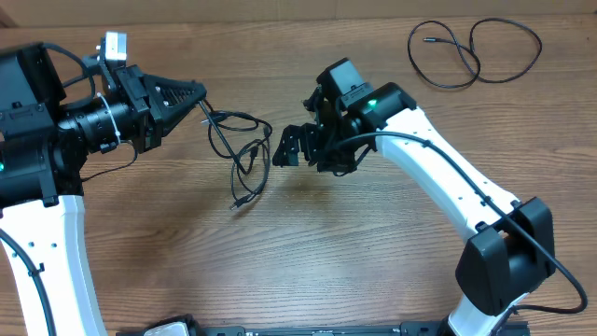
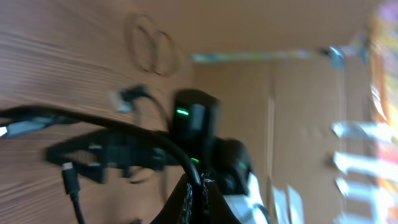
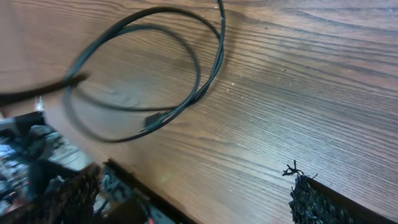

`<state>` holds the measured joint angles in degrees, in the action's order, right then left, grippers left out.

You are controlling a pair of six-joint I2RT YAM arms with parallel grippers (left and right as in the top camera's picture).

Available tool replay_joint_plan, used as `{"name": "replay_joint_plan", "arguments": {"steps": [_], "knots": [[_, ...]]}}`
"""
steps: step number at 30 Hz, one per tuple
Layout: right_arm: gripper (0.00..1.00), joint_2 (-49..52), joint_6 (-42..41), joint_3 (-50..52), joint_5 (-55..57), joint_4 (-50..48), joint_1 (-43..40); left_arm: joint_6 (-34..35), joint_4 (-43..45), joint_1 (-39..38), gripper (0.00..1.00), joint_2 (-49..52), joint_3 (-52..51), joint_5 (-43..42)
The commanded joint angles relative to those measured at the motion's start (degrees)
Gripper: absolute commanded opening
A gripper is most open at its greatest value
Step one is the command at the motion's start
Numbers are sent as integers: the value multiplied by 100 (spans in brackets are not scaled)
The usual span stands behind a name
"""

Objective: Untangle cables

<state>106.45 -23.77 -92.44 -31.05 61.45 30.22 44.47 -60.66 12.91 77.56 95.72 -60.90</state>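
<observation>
A: Fingers [image 2: 183,208] of the left gripper [image 1: 202,97], are they clamped?
B: Yes, tight on one strand of the tangled cables [image 1: 238,154], which trail from its tip toward the middle of the table [image 1: 308,252].
A: And the right gripper [image 1: 284,149]?
B: Its fingers [image 3: 314,202] stand wide apart and hold nothing, just beside the tangle's right edge.
A: Anything further out?
B: One loose cable [image 1: 471,51] lies in loops near the table's far right corner, well apart.
</observation>
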Motion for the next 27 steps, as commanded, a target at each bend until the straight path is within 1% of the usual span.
{"name": "replay_joint_plan", "arguments": {"steps": [1,5,8,13,15,16,18,21,23,27], "knots": [[100,-70,179,9,-529,-63,-142,417,-90,20,4,-107,109,1014],[100,-70,170,9,-660,-284,-146,1464,-87,20,5,-107,109,942],[100,-68,129,13,-658,-339,-125,1993,-85,15,4,-107,109,750],[100,-68,131,13,-658,-361,-94,2068,-85,-70,4,-109,109,481],[100,-68,133,13,-654,-428,-94,1945,-79,-184,4,-109,109,459],[100,-68,131,13,-654,-479,-94,1781,-79,-236,4,-107,109,455],[100,-68,131,13,-632,-551,-122,1196,-81,-321,4,-107,109,446],[100,-68,131,13,-442,-562,-201,-114,-138,-417,4,-107,109,376],[100,-68,131,13,-417,-538,-258,-824,-354,-476,4,-109,109,343],[100,-68,144,13,-452,-492,-297,-1943,-811,-590,4,-107,109,358]]}}
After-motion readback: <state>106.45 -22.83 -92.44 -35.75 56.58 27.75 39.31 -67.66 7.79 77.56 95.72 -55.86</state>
